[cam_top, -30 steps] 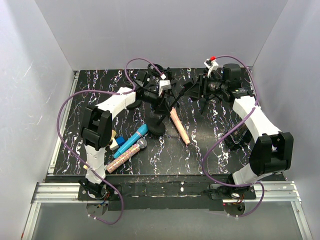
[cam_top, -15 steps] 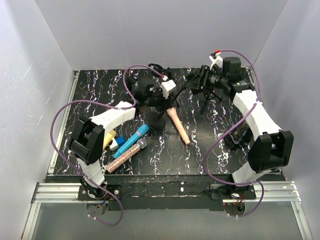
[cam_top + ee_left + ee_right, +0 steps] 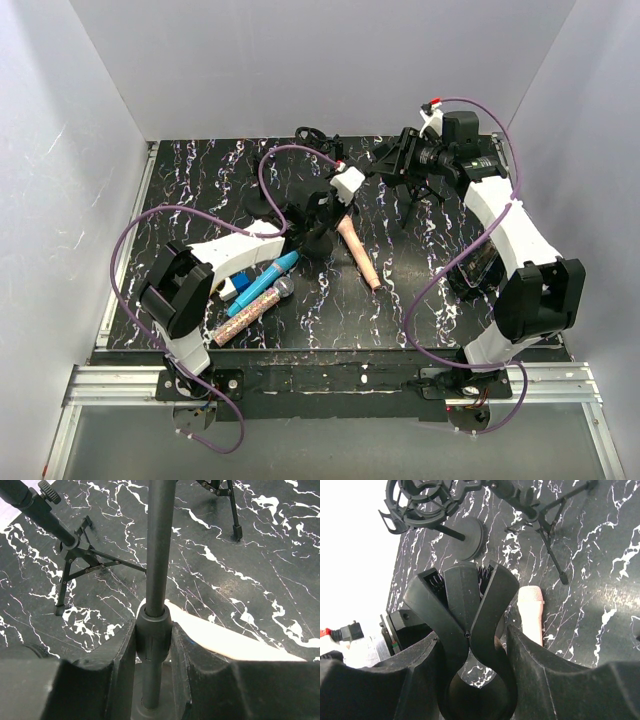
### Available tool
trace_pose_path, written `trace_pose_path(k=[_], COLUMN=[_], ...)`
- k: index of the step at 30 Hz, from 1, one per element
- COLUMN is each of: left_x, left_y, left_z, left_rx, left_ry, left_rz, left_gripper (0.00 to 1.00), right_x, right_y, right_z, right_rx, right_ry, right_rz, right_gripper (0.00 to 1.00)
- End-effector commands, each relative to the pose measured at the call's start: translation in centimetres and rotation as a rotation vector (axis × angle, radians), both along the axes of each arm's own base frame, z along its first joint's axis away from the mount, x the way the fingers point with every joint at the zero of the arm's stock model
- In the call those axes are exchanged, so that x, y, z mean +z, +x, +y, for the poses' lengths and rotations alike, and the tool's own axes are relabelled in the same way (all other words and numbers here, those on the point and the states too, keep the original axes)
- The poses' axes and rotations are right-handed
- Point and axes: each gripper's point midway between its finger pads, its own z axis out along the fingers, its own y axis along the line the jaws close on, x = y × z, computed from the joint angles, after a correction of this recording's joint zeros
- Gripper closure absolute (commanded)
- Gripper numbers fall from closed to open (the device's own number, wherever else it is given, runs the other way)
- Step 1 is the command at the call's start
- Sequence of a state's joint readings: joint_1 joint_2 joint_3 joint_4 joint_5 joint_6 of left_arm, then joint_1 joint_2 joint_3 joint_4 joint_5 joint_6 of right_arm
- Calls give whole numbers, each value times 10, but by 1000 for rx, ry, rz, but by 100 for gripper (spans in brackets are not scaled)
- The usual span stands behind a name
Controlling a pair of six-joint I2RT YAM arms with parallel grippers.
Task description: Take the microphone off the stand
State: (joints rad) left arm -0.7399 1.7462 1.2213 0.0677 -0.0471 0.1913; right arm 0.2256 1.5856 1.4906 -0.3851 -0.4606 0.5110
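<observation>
Arms stretched forward, left gripper [image 3: 154,632] low, clamped on stand pole [image 3: 161,540], right gripper [image 3: 470,640] raised, gripping black clip [image 3: 462,595]

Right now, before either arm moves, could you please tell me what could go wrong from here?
1. The left gripper clamps the stand pole low down, so a hard pull by the right gripper on the clip could tilt the pole.
2. The pink microphone lies close beside the pole, and a sliding stand might knock it.
3. A tripod stand sits close to the right gripper, which may snag on it.
</observation>
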Motion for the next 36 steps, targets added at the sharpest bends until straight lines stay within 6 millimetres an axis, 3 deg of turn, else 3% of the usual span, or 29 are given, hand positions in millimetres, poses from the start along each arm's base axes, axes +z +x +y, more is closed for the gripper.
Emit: trace_pose_path(k=[1,3,5,9,13,16,19,24,27,30,36], left_x=[68,69,72,76,86,110,153,227,256,256,226], left_y=[16,11,0,-25,-26,-21,-21,-52,-40,-32,-42], left_z=[3,-2,-12,-20,3,25,45,53,58,58,47], left_rx=[73,30,-66,-290,-354,-354,-349,-491,-376,-304,-384], left_ry=[-186,-201,-214,-246,-276,-295,-320,-365,-456,-500,-476], left_rz=[-108,-86,-62,20,109,105,26,-107,-127,-90,-27], left_gripper=[75,56,44,35,33,32,33,46,50,50,50], right_x=[28,38,46,50,57,70,77,68,59,55,50], right_y=[8,9,9,2,-7,-19,-33,-67,-78,-84,-90], right_z=[3,7,9,15,20,27,39,65,74,80,85], right_rx=[90,109,128,225,304,372,460,624,671,697,727], right_ry=[-44,-43,-44,-61,-70,-103,-179,-282,-325,-347,-374], right_rz=[-188,-231,-264,-333,-396,-470,-558,-630,-644,-656,-664], right_gripper=[99,99,99,99,99,99,99,99,99,99,99])
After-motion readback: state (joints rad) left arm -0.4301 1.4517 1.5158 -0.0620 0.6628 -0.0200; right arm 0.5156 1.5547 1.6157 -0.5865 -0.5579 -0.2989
